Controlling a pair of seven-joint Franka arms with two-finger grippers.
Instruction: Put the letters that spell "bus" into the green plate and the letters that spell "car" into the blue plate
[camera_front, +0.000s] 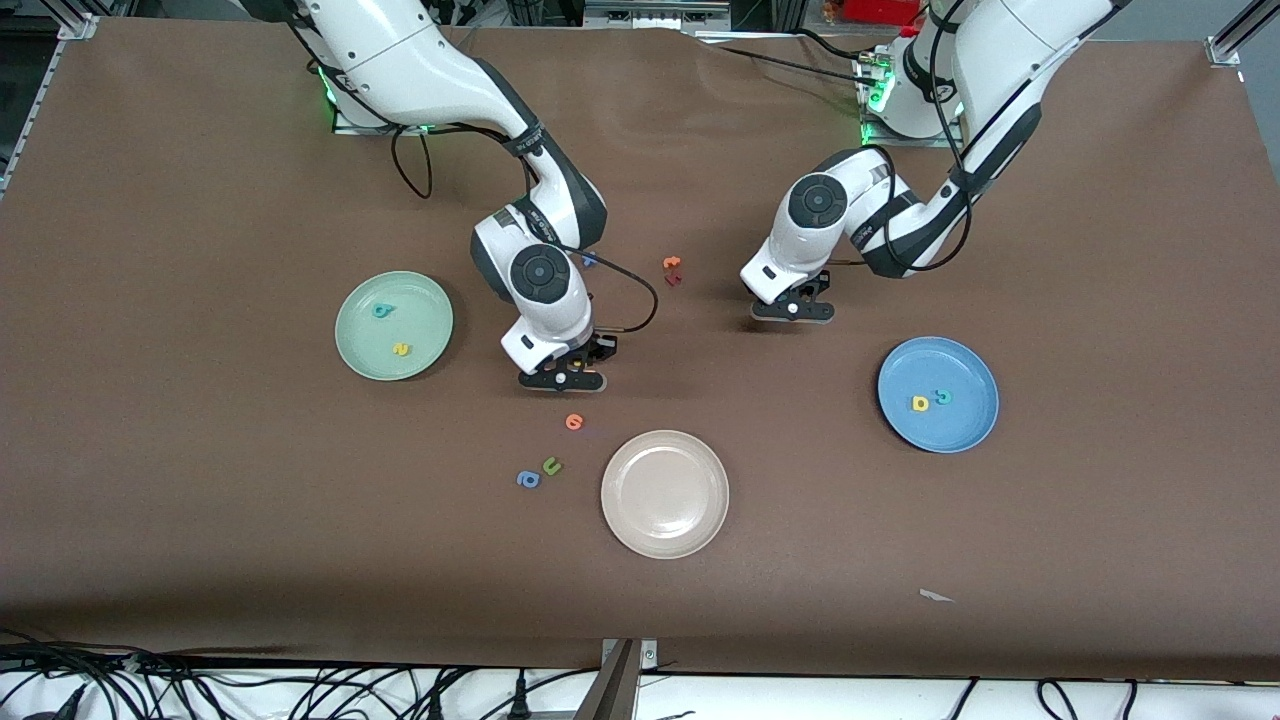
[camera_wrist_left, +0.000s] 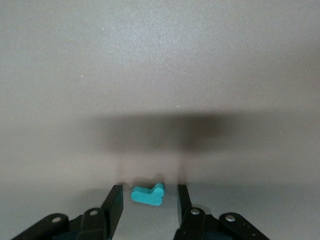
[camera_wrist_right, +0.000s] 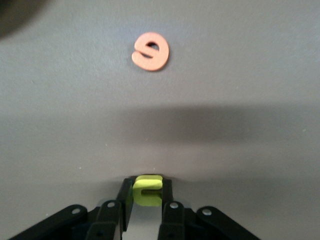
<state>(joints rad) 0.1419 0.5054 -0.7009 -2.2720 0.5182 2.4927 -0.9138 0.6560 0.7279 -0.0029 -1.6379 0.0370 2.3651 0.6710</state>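
Right gripper is clamped on a small yellow foam letter, left gripper is held apart around a small teal foam "r", while two letters already lie in each of the pale green plate and the blue plate.

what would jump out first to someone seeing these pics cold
Both claws are down at the brown table between three plates. The right claw is shut on a yellow letter, with an orange letter lying just ahead of it. The left claw straddles a small teal letter, its fingers apart from it. The green plate and the blue plate each hold two letters; the cream plate holds none.
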